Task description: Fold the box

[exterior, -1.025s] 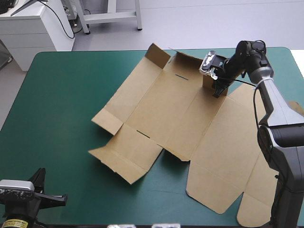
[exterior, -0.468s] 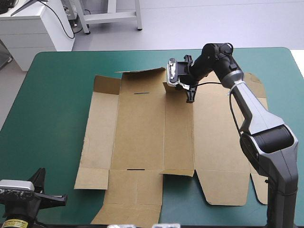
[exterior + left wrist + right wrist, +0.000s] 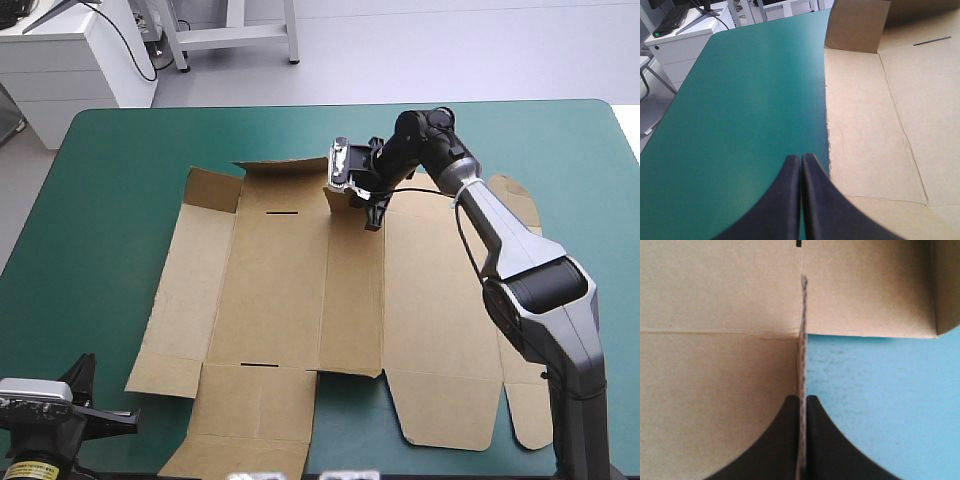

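Box (image 3: 290, 290) lies mostly flat across the teal-green counter (image 3: 110, 200), with its far flaps raised. Right gripper (image 3: 801, 400) has its fingers clamped on one upright flap (image 3: 335, 197) at the far edge. Left gripper (image 3: 801, 162) sits at the near corner, fingers together. Positioning seems to be the step in hand; next, the walls need raising along their creases.

The right gripper (image 3: 372, 215) has dragged the box (image 3: 280, 290) leftward and turned it square.
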